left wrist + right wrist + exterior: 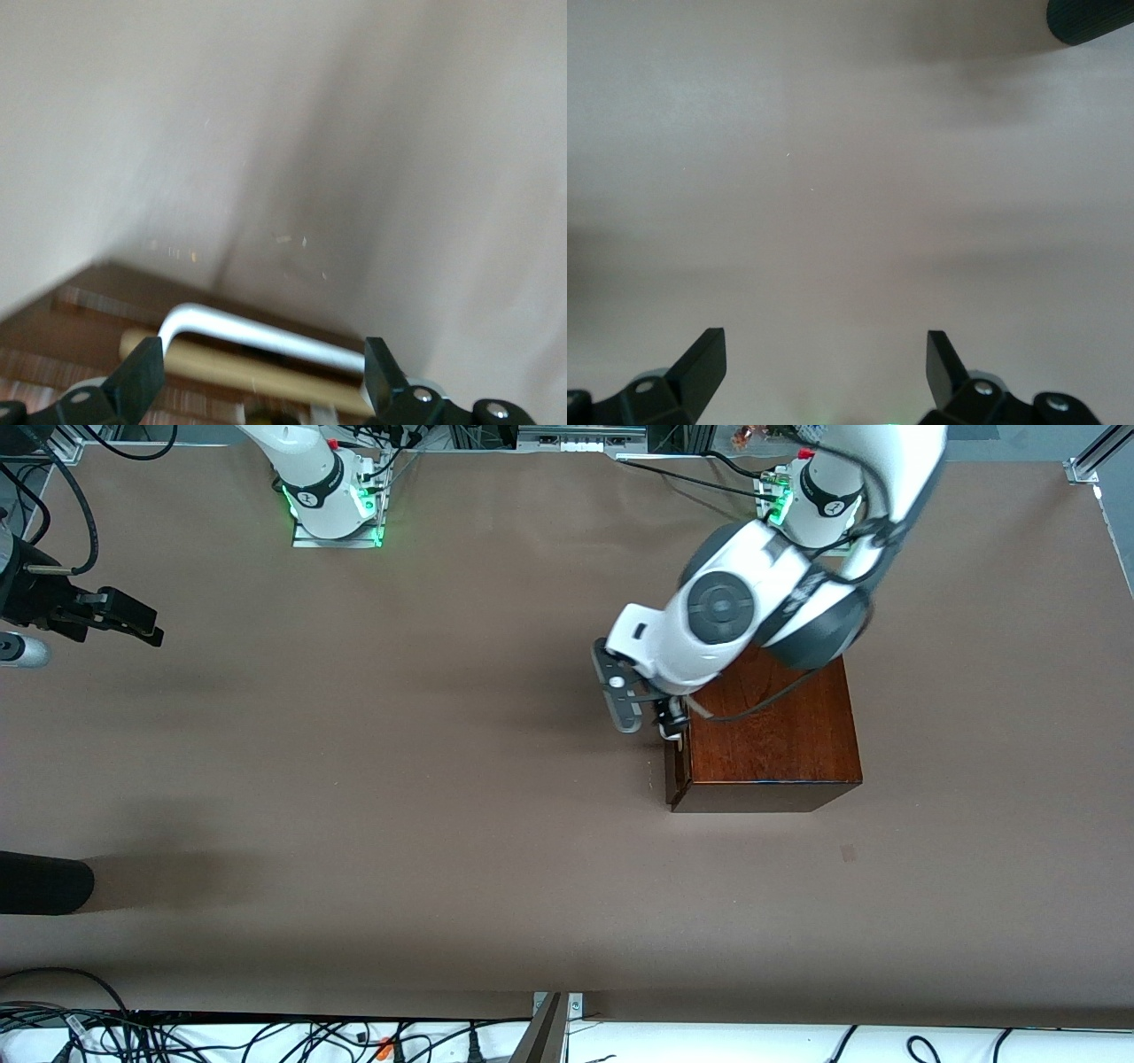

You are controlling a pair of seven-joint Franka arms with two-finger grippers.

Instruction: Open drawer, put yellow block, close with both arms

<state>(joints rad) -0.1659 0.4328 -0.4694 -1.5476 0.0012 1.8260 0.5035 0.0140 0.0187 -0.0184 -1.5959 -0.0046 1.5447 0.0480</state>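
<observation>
The glossy dark-brown wooden box (771, 731) stands on the table toward the left arm's end. Its drawer front (676, 775) faces the right arm's end. In the left wrist view the white bar handle (266, 335) lies across a pale-wood strip (239, 370) of the drawer. My left gripper (671, 724) is open at the drawer front, and its fingers (142, 376) stand at either end of the handle without gripping it. My right gripper (133, 622) is open and empty, waiting over the table's edge at the right arm's end. The yellow block is not clearly in view.
A black rounded object (44, 881) lies at the table's edge at the right arm's end; it also shows in the right wrist view (1091, 19). A silver cylinder (22, 651) beside the right gripper is part of the right arm. Cables (266, 1036) run along the front edge.
</observation>
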